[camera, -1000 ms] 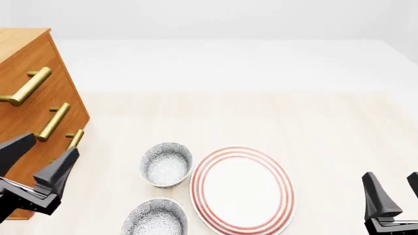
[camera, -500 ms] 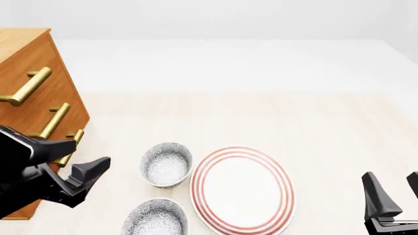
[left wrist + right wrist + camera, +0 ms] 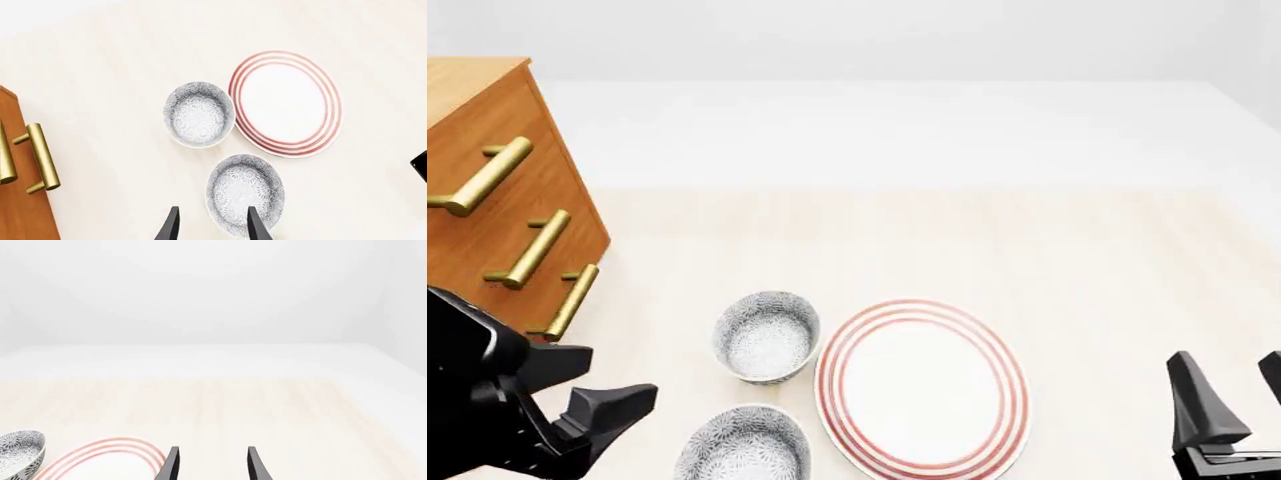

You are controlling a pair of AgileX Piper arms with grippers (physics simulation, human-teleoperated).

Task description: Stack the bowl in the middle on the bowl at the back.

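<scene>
Two speckled white bowls stand left of a red-ringed plate. The bowl at the back [image 3: 766,335] [image 3: 199,114] is beside the plate's far-left rim. The bowl in the middle [image 3: 743,445] [image 3: 245,192] is nearer, at the bottom edge of the front view. My left gripper [image 3: 614,378] [image 3: 212,227] is open, to the left of the middle bowl. In the left wrist view that bowl's rim lies between the fingers, and I cannot tell the height above it. My right gripper [image 3: 1228,365] [image 3: 212,465] is open at the front right, holding nothing. An edge of the back bowl [image 3: 20,450] shows in the right wrist view.
The large red-ringed white plate [image 3: 921,388] [image 3: 287,102] [image 3: 107,455] lies right of both bowls. A wooden drawer cabinet with brass handles [image 3: 507,200] [image 3: 27,165] stands at the left, close to my left arm. The light wood table [image 3: 1068,260] stretches back to a white surface.
My left gripper has swung away from the drawer front, down and to the right, toward the middle bowl. Bowls, plate and right gripper have not moved.
</scene>
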